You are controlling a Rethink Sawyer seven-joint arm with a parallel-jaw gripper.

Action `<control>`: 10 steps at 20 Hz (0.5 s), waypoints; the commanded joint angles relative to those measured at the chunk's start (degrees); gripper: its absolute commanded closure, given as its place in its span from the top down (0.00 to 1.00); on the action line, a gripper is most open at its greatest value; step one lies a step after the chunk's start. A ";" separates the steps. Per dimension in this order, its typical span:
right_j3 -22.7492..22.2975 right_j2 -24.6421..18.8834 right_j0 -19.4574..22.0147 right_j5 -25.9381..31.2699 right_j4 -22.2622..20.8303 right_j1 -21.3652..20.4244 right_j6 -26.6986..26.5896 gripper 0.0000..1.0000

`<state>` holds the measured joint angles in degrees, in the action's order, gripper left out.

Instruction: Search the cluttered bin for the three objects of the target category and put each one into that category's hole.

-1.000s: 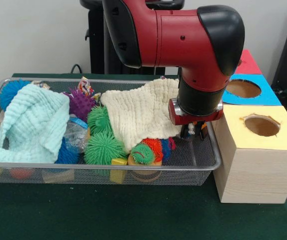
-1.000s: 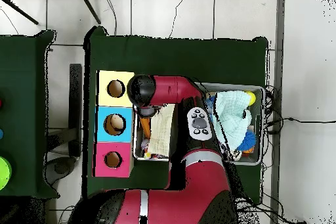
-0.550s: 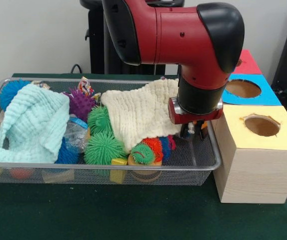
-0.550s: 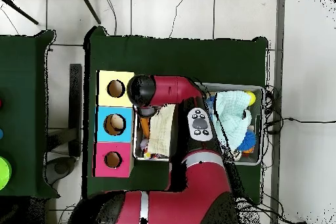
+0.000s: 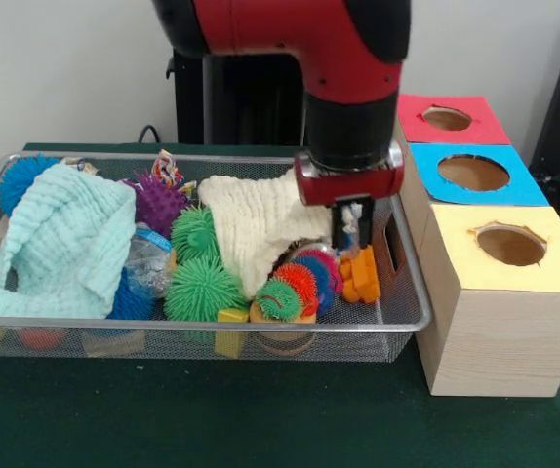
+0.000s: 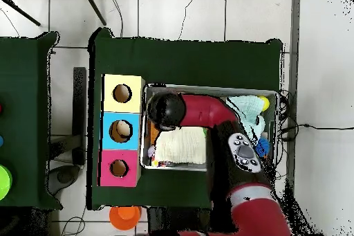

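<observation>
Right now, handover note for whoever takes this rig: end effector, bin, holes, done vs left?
End effector: down in the wire bin at its box end, at the cream cloth's edge, just above an orange block; a small white-and-blue item in its grasp, how far open or shut can't be told.
Bin: still cluttered with spiky balls, blocks and a mint cloth.
Holes: yellow, blue, red; nothing visible inside from here.
Done: no drop confirmed. Left: likely all three.

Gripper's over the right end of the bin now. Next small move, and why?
Probably a short move up and left, toward the cream cloth. The gripper hangs just above the orange block, which lies uncovered on the mesh bin floor beside the cream cloth and the spiky balls. A small white-and-blue item shows in its grasp, and how far it is open is unclear.
</observation>
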<state>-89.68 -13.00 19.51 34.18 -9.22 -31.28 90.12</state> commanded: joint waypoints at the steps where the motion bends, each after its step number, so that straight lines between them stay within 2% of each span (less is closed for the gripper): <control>1: -17.22 -13.75 9.88 -10.58 -3.79 -11.07 -7.61 0.00; 6: -20.71 -21.25 15.10 -17.61 -5.43 -11.76 -3.34 0.00; 10: -23.24 -27.28 19.09 -20.85 -6.06 -10.09 -1.25 0.00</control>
<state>-102.85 -26.24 35.25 18.33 -12.29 -40.96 90.12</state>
